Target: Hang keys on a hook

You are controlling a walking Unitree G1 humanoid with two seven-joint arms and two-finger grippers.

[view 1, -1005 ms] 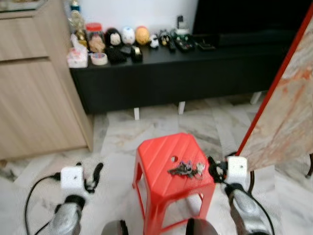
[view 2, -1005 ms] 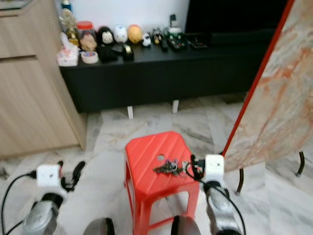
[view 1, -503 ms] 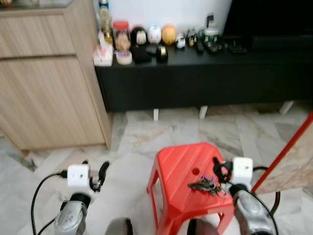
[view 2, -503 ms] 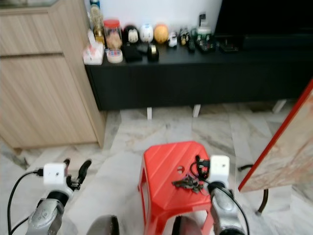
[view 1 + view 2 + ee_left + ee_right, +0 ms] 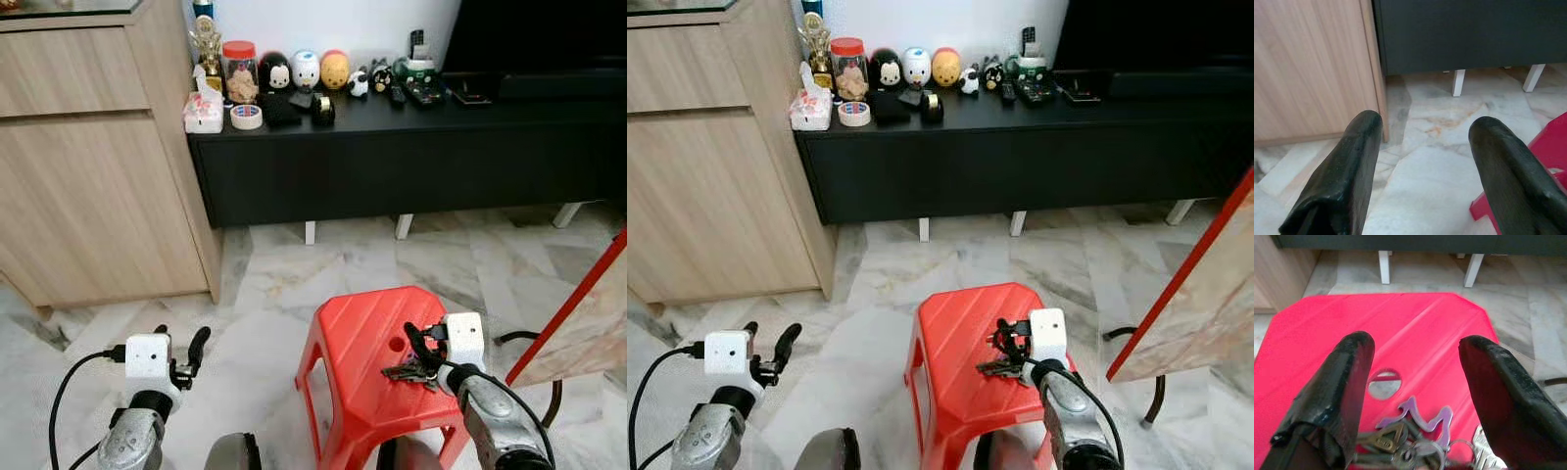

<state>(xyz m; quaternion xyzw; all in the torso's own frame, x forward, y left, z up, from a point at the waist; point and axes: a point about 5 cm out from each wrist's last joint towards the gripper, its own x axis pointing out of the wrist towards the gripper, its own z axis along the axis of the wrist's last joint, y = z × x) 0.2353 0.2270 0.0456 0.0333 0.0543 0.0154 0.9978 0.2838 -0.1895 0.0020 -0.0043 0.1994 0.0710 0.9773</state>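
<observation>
The right gripper (image 5: 1415,396) hovers wide open over the keys (image 5: 411,371) on the red stool (image 5: 362,343). The left gripper (image 5: 1425,161), also spread wide, hangs over the marble floor (image 5: 265,284).

1. Both eye views look forward and down from the head, sharing the red stool (image 5: 377,362), black cabinet (image 5: 392,147) and marble floor.
2. Left wrist view faces the floor, low.
3. Right wrist view sits close above the stool top.

Before me a red stool (image 5: 367,377) stands on the marble floor (image 5: 274,284); on its seat, near the right edge just in front of the round hole (image 5: 1383,384), lies my bunch of keys (image 5: 1415,435); beyond, a black bench (image 5: 392,147) carries figurines (image 5: 306,70), a jar (image 5: 238,69) and a tape roll (image 5: 246,117) along its top.
</observation>
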